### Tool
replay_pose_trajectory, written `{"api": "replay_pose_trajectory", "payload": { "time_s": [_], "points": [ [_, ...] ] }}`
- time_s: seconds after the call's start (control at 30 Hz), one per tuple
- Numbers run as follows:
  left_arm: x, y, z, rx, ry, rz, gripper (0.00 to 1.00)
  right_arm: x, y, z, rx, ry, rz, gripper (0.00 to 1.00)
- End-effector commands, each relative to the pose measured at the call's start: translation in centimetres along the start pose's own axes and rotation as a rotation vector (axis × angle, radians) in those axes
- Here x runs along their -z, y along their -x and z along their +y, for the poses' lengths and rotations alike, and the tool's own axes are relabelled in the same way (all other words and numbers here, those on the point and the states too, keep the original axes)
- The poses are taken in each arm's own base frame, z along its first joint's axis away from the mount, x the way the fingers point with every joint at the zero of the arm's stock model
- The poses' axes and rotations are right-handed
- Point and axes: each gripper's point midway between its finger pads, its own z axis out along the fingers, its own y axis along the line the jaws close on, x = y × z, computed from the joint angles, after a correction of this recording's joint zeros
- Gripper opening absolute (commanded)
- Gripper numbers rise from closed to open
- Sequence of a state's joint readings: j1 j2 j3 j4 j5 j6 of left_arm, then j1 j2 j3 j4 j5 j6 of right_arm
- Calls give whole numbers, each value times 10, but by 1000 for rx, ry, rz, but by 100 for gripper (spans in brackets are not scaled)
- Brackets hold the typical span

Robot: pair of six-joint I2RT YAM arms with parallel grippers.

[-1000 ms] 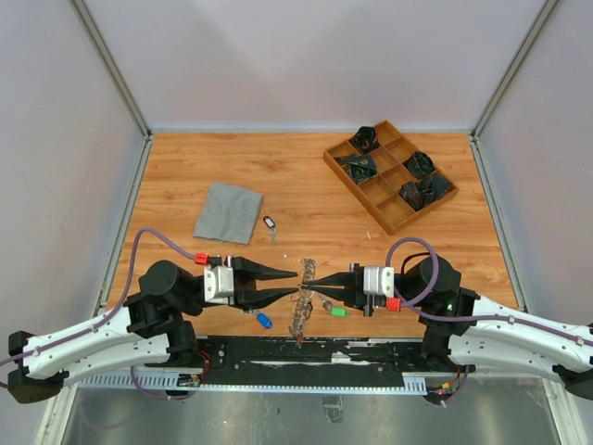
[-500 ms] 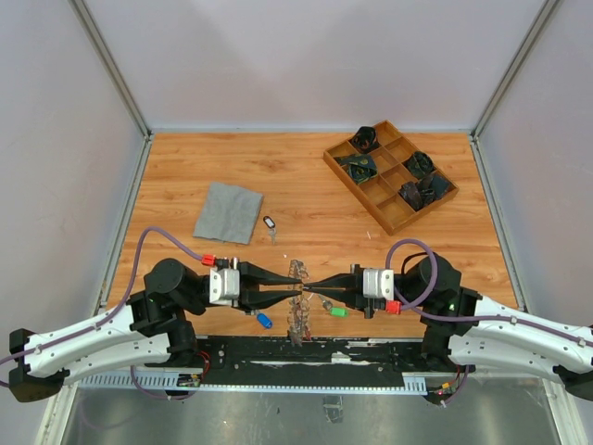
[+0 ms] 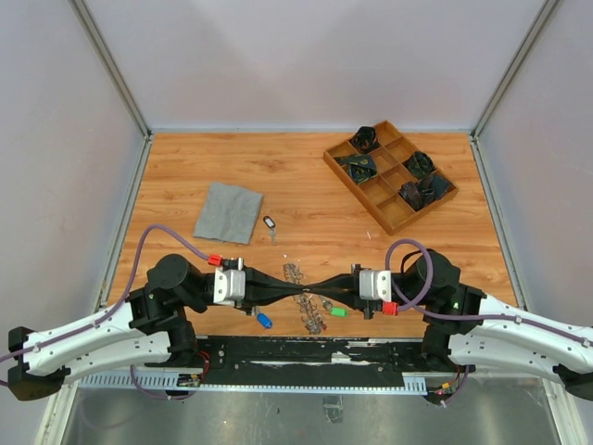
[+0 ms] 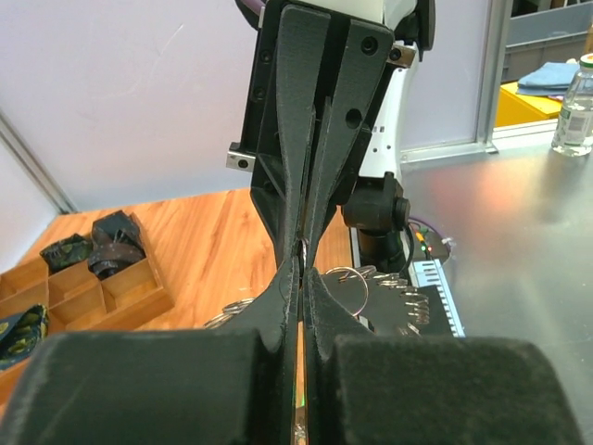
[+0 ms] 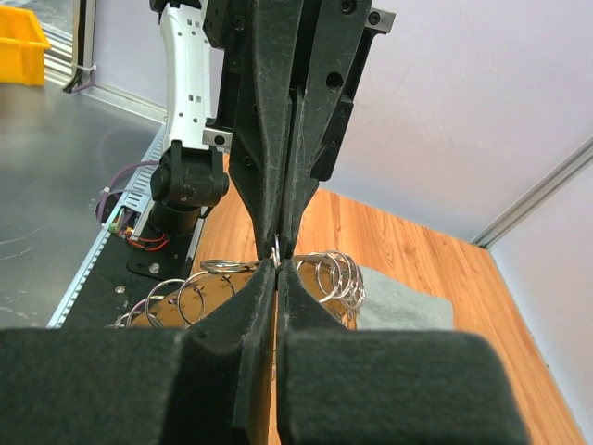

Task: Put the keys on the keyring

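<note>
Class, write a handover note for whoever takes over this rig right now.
Grippers: the left gripper and right gripper are both shut, pinching the keyring tip to tip.
Things: the keyring, crowded with small rings, sits between them near the table's front edge.
Apparently off the ring: blue-tagged key, green-tagged key, and one key beside the grey cloth.
Left to do: thread those on.

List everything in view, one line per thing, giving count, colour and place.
keyring: one, silver, crowded with small rings, near edge at centre, pinched by both grippers
loose keys: three, silver; blue tag and green tag by the ring, one beside the cloth
cloth: one, grey, left of centre
tray: one, wooden, compartments, far right
bundles: several, dark, in the tray
table: one, wood
left gripper: black, shut on the keyring
right gripper: black, shut on the keyring
</note>
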State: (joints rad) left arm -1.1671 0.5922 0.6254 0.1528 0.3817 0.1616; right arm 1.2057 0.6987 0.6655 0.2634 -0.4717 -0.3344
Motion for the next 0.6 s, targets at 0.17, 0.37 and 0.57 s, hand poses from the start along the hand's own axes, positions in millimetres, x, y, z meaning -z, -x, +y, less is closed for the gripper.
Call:
{"api": "replay_pose_trajectory", "payload": {
  "time_s": [0.17, 0.37, 0.57],
  "points": [
    [-2, 5, 3, -22, -3, 21, 1, 8, 28, -1, 65, 35, -17, 8],
    [-2, 6, 2, -26, -11, 21, 1, 15, 25, 0, 59, 32, 18, 16],
    [-3, 8, 1, -31, -15, 12, 1, 17, 19, 1, 51, 31, 44, 18]
  ]
}}
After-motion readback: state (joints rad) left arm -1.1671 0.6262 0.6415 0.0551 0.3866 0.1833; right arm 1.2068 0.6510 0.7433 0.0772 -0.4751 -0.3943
